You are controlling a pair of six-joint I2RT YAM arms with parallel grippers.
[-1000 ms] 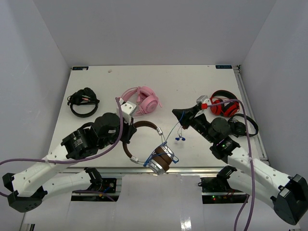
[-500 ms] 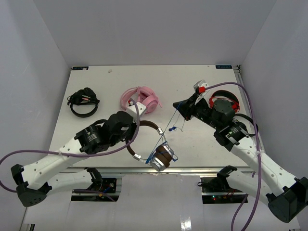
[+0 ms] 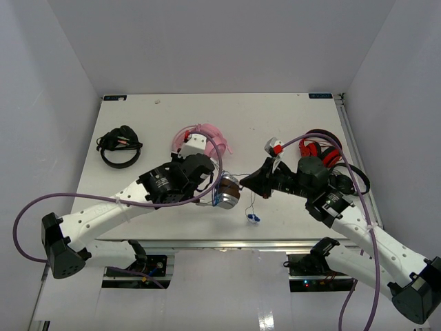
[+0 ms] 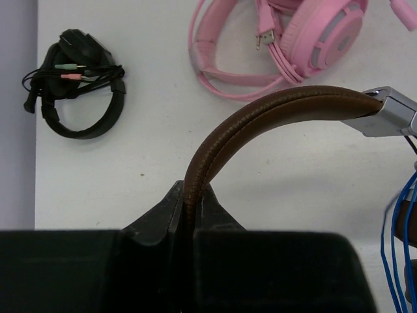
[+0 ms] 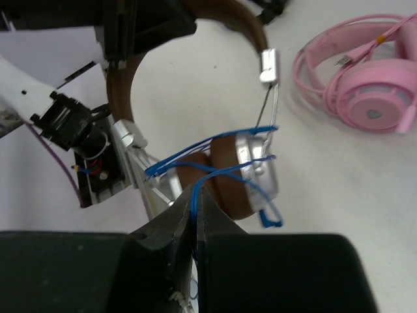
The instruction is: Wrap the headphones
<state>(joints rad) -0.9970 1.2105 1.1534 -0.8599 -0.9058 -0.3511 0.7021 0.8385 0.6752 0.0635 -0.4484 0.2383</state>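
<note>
White bench (image 3: 275,117), pale walls on three sides. Subject headphones (image 3: 227,191) sit at mid-bench toward the near edge, between the two arms, apparently raised off the surface. The left gripper (image 4: 190,195) is clamped on the brown headband (image 4: 287,107). The right gripper (image 5: 197,195) is pinched together on the thin blue cord (image 5: 215,140), just beside the ear cups (image 5: 257,166). Several cord turns already cross the cups, and a tail with small blue bits (image 3: 253,218) hangs toward the near edge.

Assessment: winding is under way, well advanced but unfinished. The next move calls for carrying the cord round the cups again under tension, headband held steady, then securing the tail. The pink headphones (image 3: 217,138) lie just to the far side, uninvolved.
</note>
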